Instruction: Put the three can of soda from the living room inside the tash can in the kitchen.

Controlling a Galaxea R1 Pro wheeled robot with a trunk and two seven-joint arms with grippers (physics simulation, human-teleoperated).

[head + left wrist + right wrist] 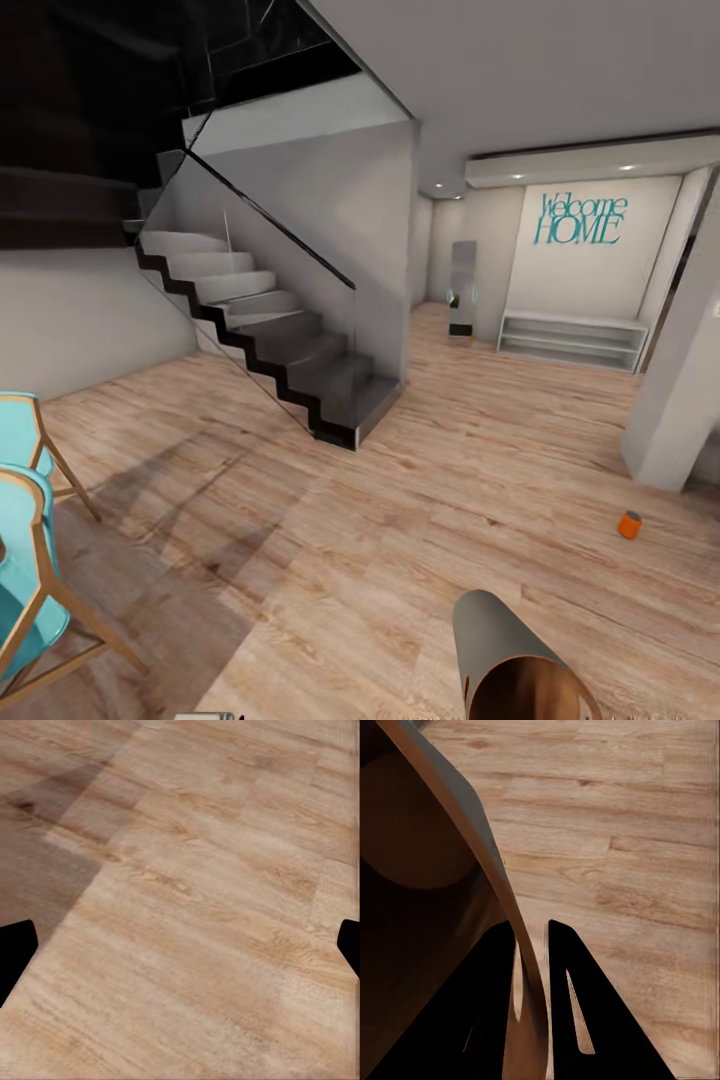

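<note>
Right gripper (534, 967) is clamped on the rim of the round grey bin with coppery brown inside (515, 655), carried tipped above the light wood plank floor (400, 520). Left gripper (180, 945) is spread wide. One small orange can (628, 525) lies ahead on the floor, near a white pillar (680, 400).

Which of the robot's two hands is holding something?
The right hand. Its fingers pinch the rim of the grey, brown-lined bin. The left hand is spread open over bare wood floor.
</note>
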